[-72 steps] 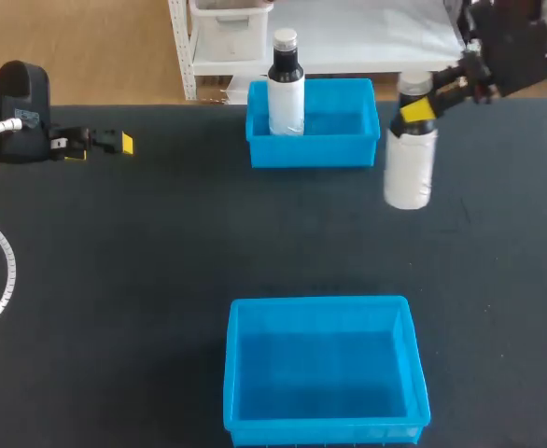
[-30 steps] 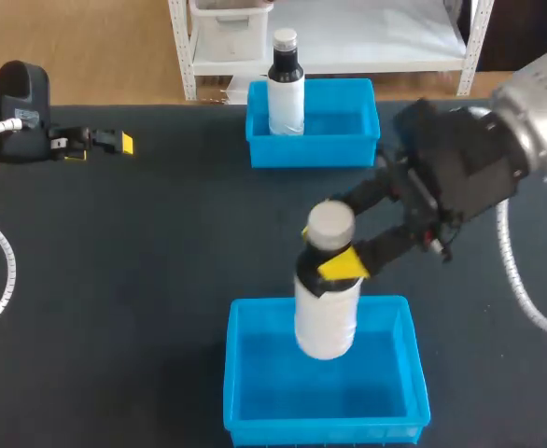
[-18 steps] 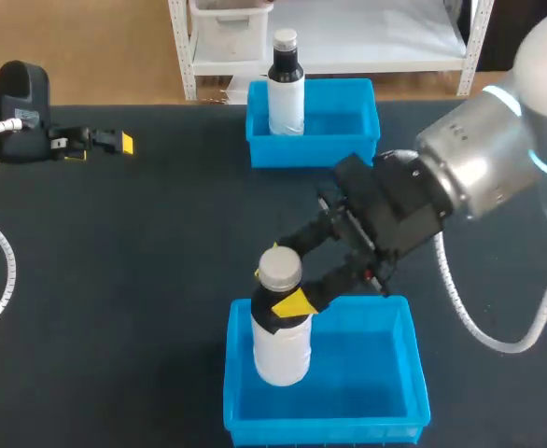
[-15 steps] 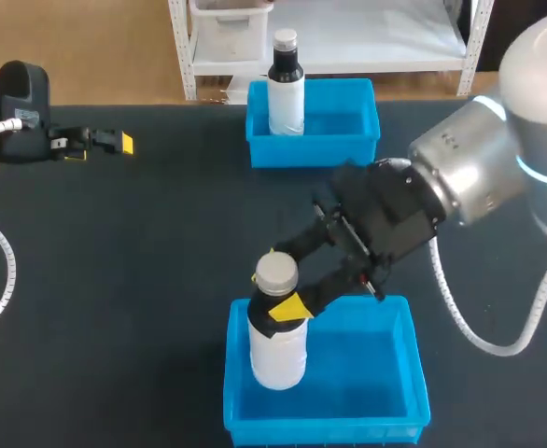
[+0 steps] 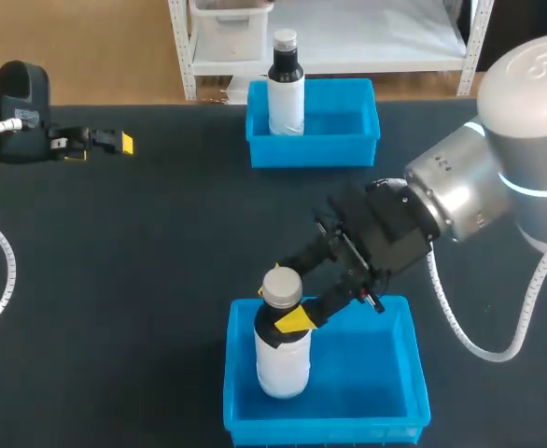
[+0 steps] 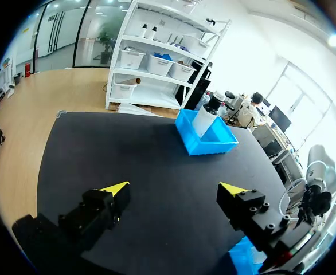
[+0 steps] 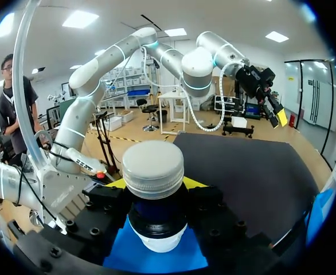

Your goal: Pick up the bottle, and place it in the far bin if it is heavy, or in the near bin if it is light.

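1. Your left gripper [image 5: 101, 145] [image 6: 174, 189] hangs over the left side of the table [image 5: 161, 243]. Its 2 yellow-tipped fingers are spread wide with nothing between them. It sits just where it did 2.4 s ago.
2. Look to the middle of the far edge and you find the far bin [image 5: 315, 149] [image 6: 211, 140]. A second bottle [image 5: 286, 93] [image 6: 205, 117], white with a dark neck, stands upright in its left part. Neither has shifted across the earlier frames.
3. At the near edge you have the near bin [image 5: 417, 364] [image 7: 156, 258]. The bottle [image 5: 283, 359] [image 7: 156, 240] is upright inside its left half, with the white body below the rim line and the grey cap [image 5: 281, 286] [image 7: 153, 169] above it. You cannot tell from these views whether its base touches the bin floor.
4. Your right gripper [image 5: 287, 303] [image 7: 155, 189] comes in from the right and is clamped on the bottle at its dark neck, 1 yellow tip on each side just under the cap.
5. For the change: 2.4 s ago you held this bottle high beside the far bin's right wall. By 1.0 s ago it was over the near bin's far rim. Since 0.5 s ago it has sunk a little deeper and moved slightly to the right within the bin, with the grip unchanged.
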